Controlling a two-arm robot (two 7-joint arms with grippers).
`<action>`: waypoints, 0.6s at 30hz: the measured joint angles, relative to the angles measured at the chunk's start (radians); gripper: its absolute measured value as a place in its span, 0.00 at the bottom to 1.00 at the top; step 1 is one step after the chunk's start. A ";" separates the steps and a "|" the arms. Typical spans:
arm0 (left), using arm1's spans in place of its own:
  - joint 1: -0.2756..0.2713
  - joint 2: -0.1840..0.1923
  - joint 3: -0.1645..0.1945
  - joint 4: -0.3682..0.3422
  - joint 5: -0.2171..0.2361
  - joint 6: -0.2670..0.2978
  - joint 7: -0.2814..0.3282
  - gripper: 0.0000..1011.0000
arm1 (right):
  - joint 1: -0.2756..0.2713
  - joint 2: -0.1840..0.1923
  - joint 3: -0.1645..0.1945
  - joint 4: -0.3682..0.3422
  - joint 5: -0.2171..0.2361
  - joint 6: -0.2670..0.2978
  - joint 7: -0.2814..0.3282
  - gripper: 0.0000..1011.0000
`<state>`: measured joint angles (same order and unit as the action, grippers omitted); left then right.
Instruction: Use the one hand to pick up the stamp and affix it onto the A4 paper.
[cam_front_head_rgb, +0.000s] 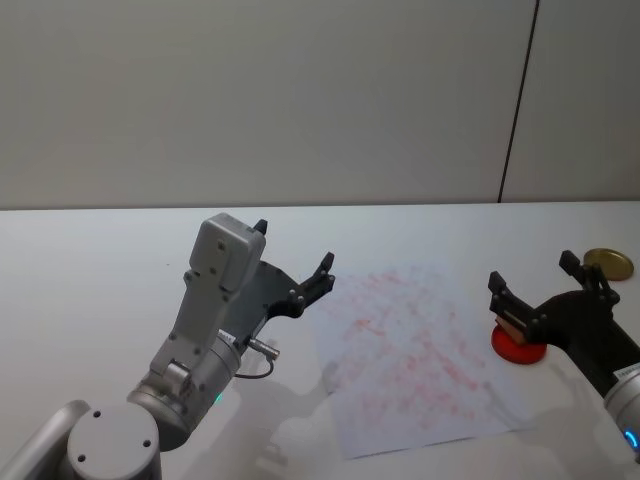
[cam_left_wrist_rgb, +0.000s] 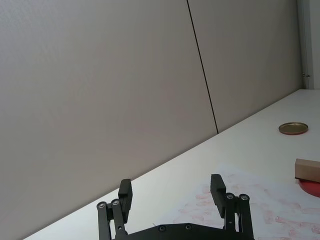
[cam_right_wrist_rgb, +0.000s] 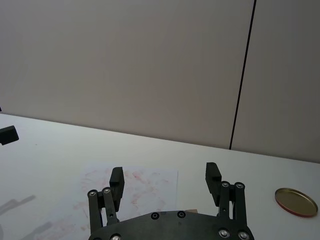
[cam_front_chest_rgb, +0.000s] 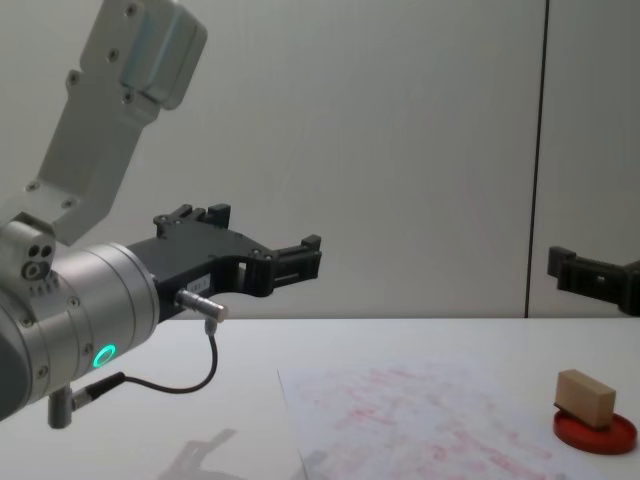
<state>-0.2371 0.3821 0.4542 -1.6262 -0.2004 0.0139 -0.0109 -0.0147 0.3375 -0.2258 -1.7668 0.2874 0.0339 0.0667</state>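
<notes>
Silver left arm (cam_front_chest_rgb: 70, 300) sits closest and large at the left of the chest view, with a green light ring (cam_front_chest_rgb: 103, 354) lit on its body. Left tool (cam_front_head_rgb: 294, 247) is raised over the white worktop (cam_front_head_rgb: 100, 260), just left of the paper. Its fingers are spread wide with nothing between them. Small white label (cam_front_chest_rgb: 213, 283) on its black body is too small to read.

A4 paper (cam_front_head_rgb: 410, 350) lies flat at mid-worktop, covered in faint red-pink marks. No word or logo can be made out in them. Its near left corner is cut off by the bottom edge of the chest view.

Stamp (cam_front_chest_rgb: 586, 397), a plain tan wood block with no visible writing, rests on the round red ink pad (cam_front_chest_rgb: 597, 432) just right of the paper. In the head view the stamp is partly hidden behind a finger of the right tool (cam_front_head_rgb: 532, 272).

Right tool hangs above the stamp and apart from it, with its fingers set wide and gripping nothing. The chest view's right edge cuts it off. Beyond it a round brass-coloured lid (cam_front_head_rgb: 608, 263) lies flat near the far right of the worktop, unmarked.
</notes>
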 joint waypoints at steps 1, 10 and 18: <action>0.000 0.000 0.000 0.000 0.000 0.000 0.000 0.98 | 0.000 0.000 0.000 0.000 0.000 0.000 0.000 0.99; 0.000 0.000 0.000 0.000 0.000 0.000 0.000 0.98 | 0.000 0.000 0.000 0.000 0.000 0.000 0.000 0.99; 0.000 0.000 0.000 0.000 0.000 0.000 0.000 0.98 | 0.000 0.000 0.000 0.000 0.000 0.000 0.000 0.99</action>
<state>-0.2371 0.3821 0.4542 -1.6262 -0.2004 0.0138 -0.0109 -0.0146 0.3374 -0.2258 -1.7668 0.2873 0.0340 0.0669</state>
